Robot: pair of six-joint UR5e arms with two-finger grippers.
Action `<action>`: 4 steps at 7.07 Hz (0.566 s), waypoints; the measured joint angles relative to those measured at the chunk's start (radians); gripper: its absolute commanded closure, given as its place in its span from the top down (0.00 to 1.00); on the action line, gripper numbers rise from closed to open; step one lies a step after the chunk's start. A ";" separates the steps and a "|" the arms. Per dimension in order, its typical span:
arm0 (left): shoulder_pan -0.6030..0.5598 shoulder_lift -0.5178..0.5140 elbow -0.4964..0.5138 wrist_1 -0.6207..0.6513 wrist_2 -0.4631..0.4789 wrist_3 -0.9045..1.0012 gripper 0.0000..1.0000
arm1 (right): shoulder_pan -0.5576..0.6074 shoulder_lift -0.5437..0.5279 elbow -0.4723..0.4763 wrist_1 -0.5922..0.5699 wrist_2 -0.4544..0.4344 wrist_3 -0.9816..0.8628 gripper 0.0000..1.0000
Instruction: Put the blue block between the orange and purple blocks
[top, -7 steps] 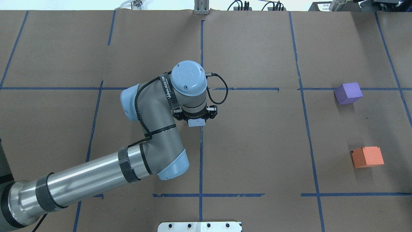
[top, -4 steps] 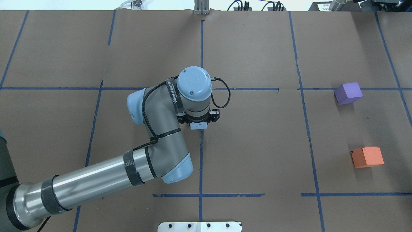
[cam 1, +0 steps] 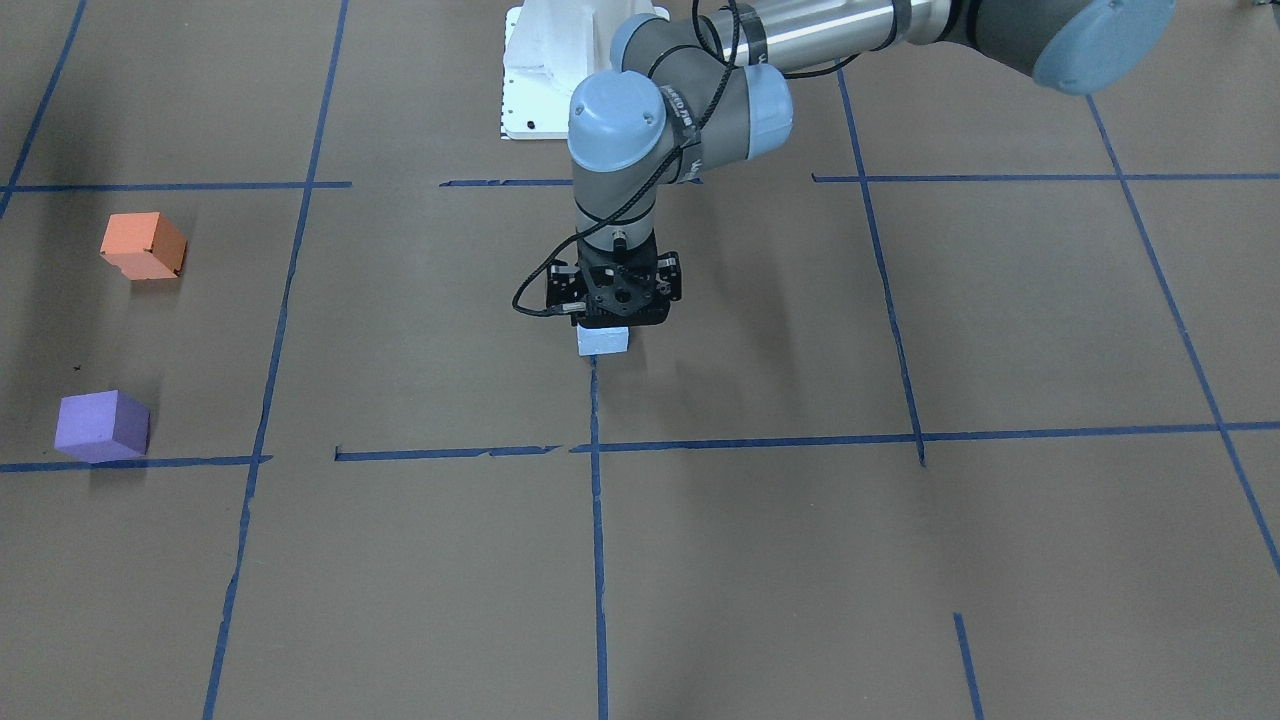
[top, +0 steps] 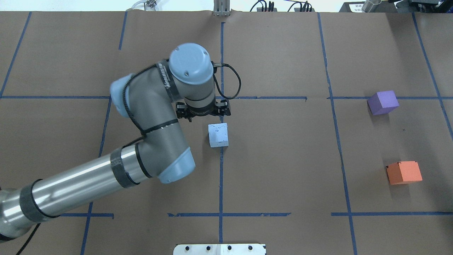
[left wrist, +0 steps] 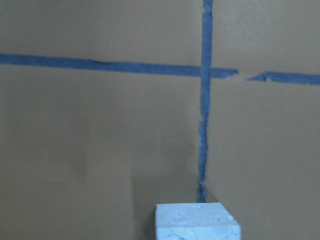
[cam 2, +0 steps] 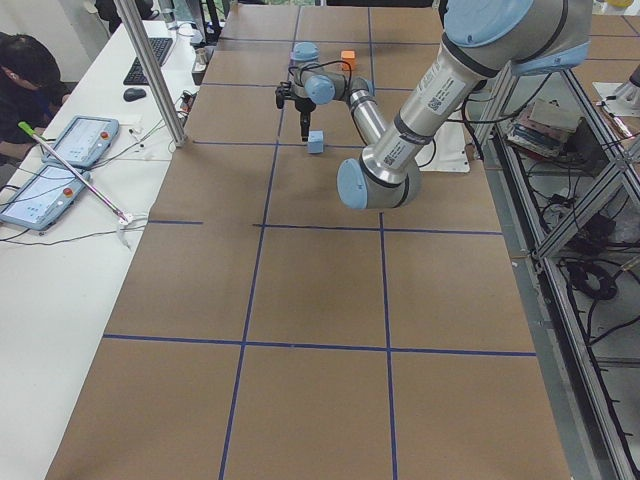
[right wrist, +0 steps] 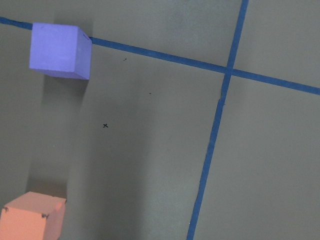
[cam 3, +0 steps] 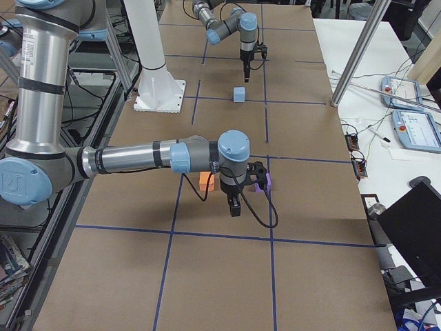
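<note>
The light blue block (top: 218, 135) stands free on the brown paper at the table's middle, on a blue tape line. It also shows in the front view (cam 1: 603, 341) and at the bottom edge of the left wrist view (left wrist: 197, 221). My left gripper (top: 203, 113) hangs open above and just beyond it, apart from it. The purple block (top: 383, 102) and orange block (top: 403, 172) sit far right, apart. The right wrist view looks down on the purple block (right wrist: 60, 50) and the orange block (right wrist: 32, 217). My right gripper (cam 3: 235, 209) shows only in the exterior right view, hanging well above the table, so I cannot tell whether it is open or closed.
Blue tape lines divide the brown paper into squares. A white base plate (top: 219, 249) lies at the near middle edge. An operators' side table with tablets (cam 2: 70, 140) and a metal post (cam 3: 358, 48) border the far side.
My left gripper was down around the blue block; it has now let go, risen and moved slightly aside. The block stays on the tape line.
</note>
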 measured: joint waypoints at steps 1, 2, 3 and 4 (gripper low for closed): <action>-0.078 0.081 -0.097 0.055 -0.040 0.128 1.00 | -0.008 0.003 0.028 0.001 0.014 0.048 1.00; -0.182 0.184 -0.173 0.085 -0.094 0.306 1.00 | -0.032 0.012 0.060 0.001 0.025 0.114 1.00; -0.308 0.288 -0.210 0.096 -0.168 0.503 1.00 | -0.068 0.037 0.086 0.000 0.031 0.188 1.00; -0.446 0.399 -0.224 0.099 -0.236 0.720 1.00 | -0.114 0.076 0.104 -0.002 0.037 0.261 1.00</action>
